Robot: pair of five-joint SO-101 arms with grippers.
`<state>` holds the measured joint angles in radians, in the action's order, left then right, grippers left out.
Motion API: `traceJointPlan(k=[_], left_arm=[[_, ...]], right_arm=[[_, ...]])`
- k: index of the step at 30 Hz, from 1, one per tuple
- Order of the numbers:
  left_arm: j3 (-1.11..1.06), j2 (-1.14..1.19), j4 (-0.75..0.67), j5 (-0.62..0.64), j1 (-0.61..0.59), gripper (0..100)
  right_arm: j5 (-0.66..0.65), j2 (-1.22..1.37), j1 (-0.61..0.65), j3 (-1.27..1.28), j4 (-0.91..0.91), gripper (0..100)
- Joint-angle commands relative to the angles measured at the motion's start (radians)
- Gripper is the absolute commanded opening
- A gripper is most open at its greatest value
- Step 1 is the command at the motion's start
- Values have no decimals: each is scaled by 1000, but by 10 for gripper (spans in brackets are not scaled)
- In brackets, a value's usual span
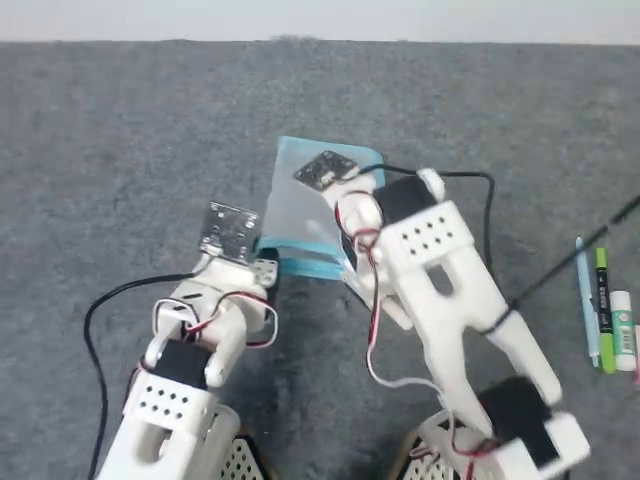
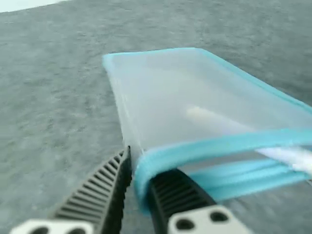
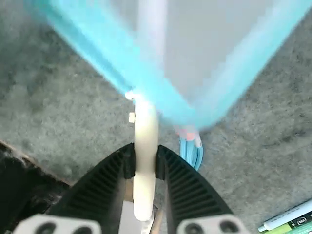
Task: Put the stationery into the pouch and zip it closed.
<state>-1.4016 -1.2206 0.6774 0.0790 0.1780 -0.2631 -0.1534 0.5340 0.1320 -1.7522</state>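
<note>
- In the middle of the grey mat (image 1: pixel 120 130) lies the pouch (image 1: pixel 300 205), see-through with a light-blue rim. Its open mouth faces the two arms.
- The left gripper (image 2: pixel 141 170) is pinched shut on the blue rim at one corner of the mouth. One ribbed finger sits on each side of the edge, and that lip is raised off the mat.
- The right gripper (image 3: pixel 145 158) is clamped around a white pen (image 3: pixel 145 122), held lengthwise and pointing at the mouth.
- From the left wrist view the pen's front end shows as a pale bar through the pouch wall, so it is already partly inside. The rear end is in the right gripper's jaws, outside the rim.
- A small light-blue pull cord (image 3: pixel 190 151) hangs just beside the pouch's corner near the right gripper.
- Off by the mat's right edge, well apart from the pouch, more stationery lies side by side: a light-blue pen (image 1: pixel 585 300), a green pen (image 1: pixel 604 310) and a white stick (image 1: pixel 626 330).
</note>
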Motion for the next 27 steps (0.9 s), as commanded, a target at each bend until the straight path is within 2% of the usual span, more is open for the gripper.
traceJointPlan(k=[1,7,14,21,24,27], left_arm=[[25,-17,-35,-11,103,13],[4,-21,-34,-38,184,13],[4,-17,-35,-40,183,13],[4,-21,-35,-40,181,13],[8,-25,-34,-38,141,13],[25,-26,-34,-35,29,13]], right_arm=[[38,44,-12,-121,-44,7],[72,104,-8,-313,-44,16],[48,102,-4,-322,-44,188],[14,-28,-10,-321,-44,181],[9,-122,-28,-304,-45,180],[-64,-219,-85,-213,-45,180]])
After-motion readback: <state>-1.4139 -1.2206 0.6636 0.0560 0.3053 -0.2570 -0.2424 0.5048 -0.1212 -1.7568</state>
